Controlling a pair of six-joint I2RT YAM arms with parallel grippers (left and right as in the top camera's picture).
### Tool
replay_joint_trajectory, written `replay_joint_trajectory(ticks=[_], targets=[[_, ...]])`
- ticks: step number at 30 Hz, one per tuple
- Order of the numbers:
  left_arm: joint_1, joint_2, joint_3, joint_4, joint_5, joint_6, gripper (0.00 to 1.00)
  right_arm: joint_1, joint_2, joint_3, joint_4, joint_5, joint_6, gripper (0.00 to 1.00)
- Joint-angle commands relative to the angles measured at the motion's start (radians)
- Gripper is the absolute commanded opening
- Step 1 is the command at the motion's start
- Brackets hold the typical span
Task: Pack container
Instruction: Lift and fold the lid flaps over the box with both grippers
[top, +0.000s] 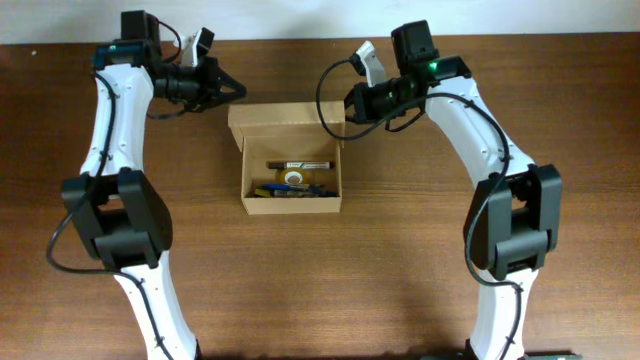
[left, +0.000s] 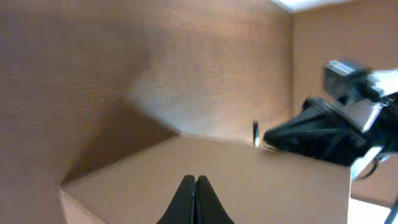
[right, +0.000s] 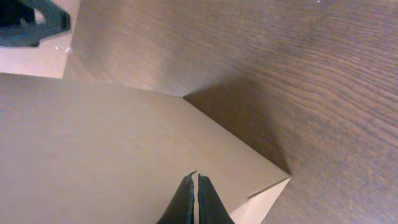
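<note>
"Where's the container (top: 292, 206)?"

"Mid-bench (top: 400, 260), opening upward. Its long side runs left to right, and the lid (top: 285, 118) is hinged along the far edge and stands open."

"And the arms?"

"The left gripper (left: 194, 182) and right gripper (right: 191, 179) are both pinched closed with nothing between the fingers. Each sits at a back corner of the lid."

"Any risk?"

"I'd say uneven pushing. If one side leads, the light box could twist or skid, or the lid could crease instead of folding over the marker (top: 300, 163)."
</note>
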Motion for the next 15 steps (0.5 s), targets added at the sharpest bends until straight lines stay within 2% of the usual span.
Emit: replay_joint_trajectory(ticks=[1, 11, 15], targets=[[0.005, -0.008, 0.003, -0.093, -0.062, 0.134, 0.02, 0.022, -0.089, 0.022, -0.023, 0.014, -0.056, 0.04], [-0.013, -0.014, 0.003, -0.341, -0.138, 0.285, 0.02, 0.102, -0.157, 0.022, -0.156, 0.134, -0.118, 0.04], [-0.018, -0.028, 0.003, -0.393, -0.198, 0.296, 0.02, 0.156, -0.167, 0.022, -0.198, 0.222, -0.119, 0.04]])
